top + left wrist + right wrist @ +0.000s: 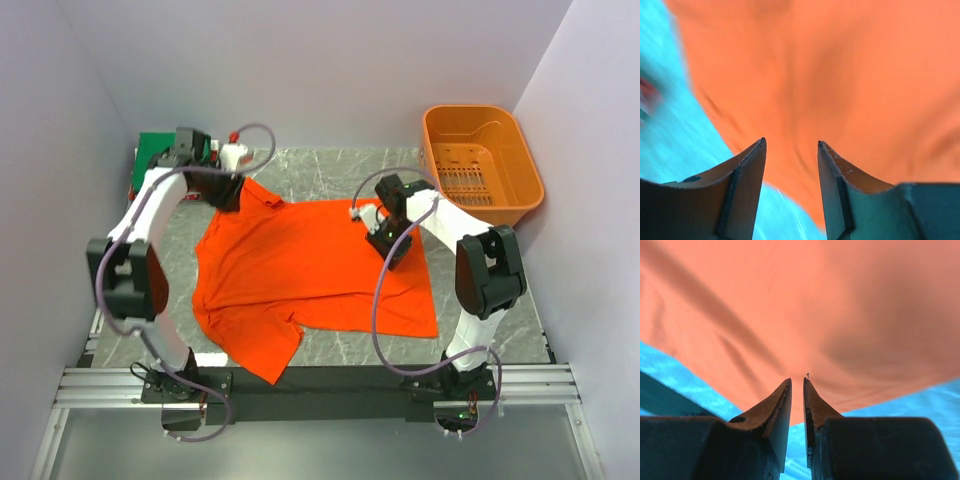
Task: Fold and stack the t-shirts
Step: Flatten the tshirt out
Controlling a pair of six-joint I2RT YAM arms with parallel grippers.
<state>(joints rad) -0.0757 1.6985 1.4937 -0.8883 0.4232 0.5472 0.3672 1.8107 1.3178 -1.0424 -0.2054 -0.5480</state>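
Note:
The bright orange-red t-shirt lies spread flat on the table, collar toward the far left, one sleeve hanging over the near edge. My left gripper is at its far-left corner by the collar. In the left wrist view it is open, the cloth's edge just beyond the tips. My right gripper is at the shirt's far-right edge. In the right wrist view its jaws are nearly together, not yet pinching the shirt, with creases running to the tips. A folded green shirt lies at the back left.
A rigid orange plastic basket stands at the back right corner. White walls close in the left, back and right sides. The marbled table top shows behind the shirt, and the black rail runs along the near edge.

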